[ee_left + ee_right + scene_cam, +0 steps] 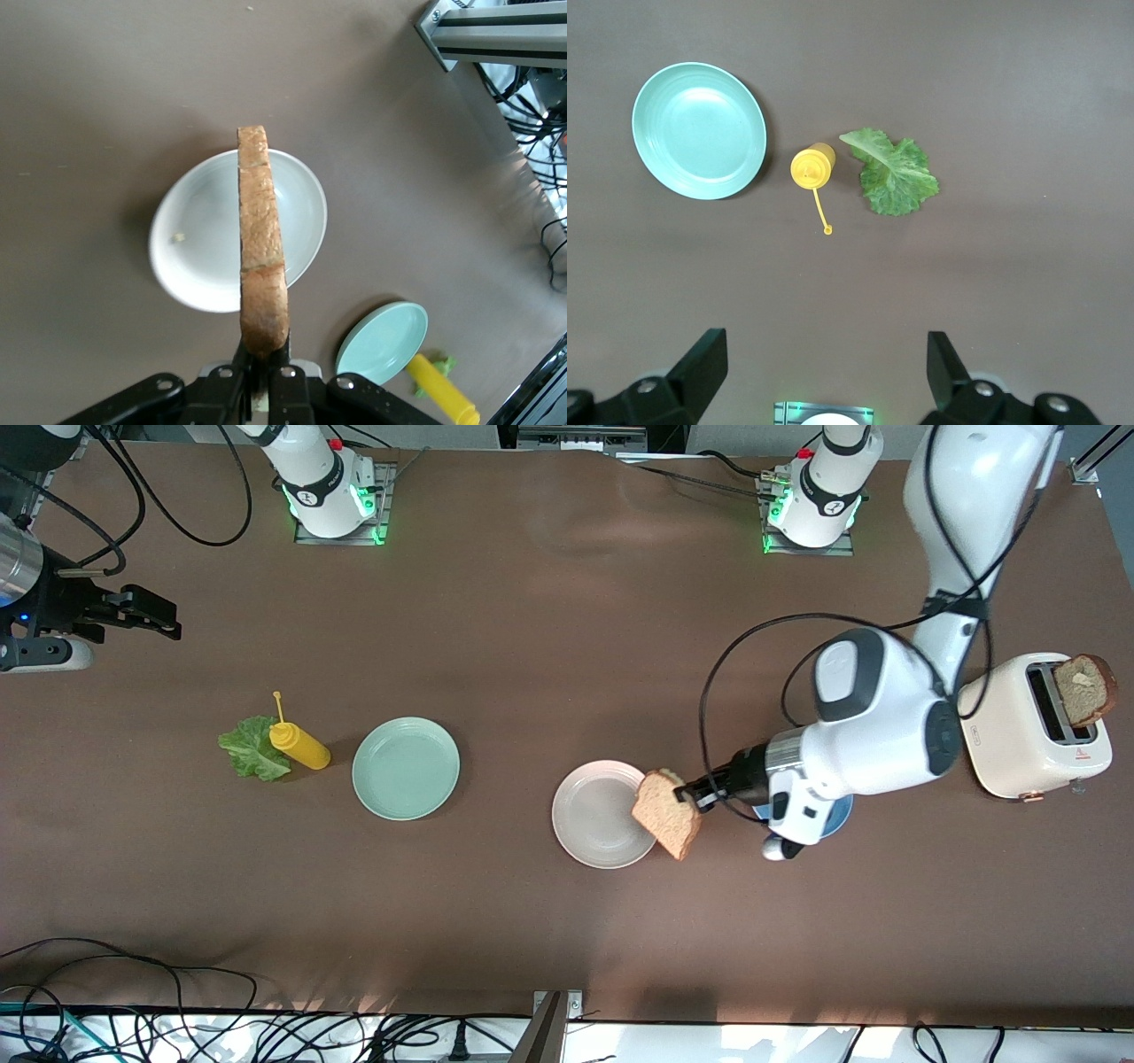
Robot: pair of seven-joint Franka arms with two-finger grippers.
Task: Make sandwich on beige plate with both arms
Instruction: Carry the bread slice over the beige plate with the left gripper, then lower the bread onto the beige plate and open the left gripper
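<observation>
Toast slice [671, 813] hangs clamped in the left gripper [690, 792], held on edge over the rim of the beige plate [592, 815] at the side toward the left arm's end of the table. From the left wrist view, the slice [262, 243] stands edge-on across the plate [199, 243], with the black fingers [241, 367] pinched tight on its lower end. A blue plate [840, 815] peeks out under the left arm's wrist. A second slice [1088, 688] sticks up from the cream toaster [1019, 731] near the left arm's end.

Toward the right arm's end lie the mint-green plate [406, 768], the yellow mustard bottle [299, 745] just beside it, and the lettuce leaf [251, 749] touching the bottle. The right gripper [133, 613] waits up in the air near that table end, its fingers [700, 363] spread wide apart and holding nothing.
</observation>
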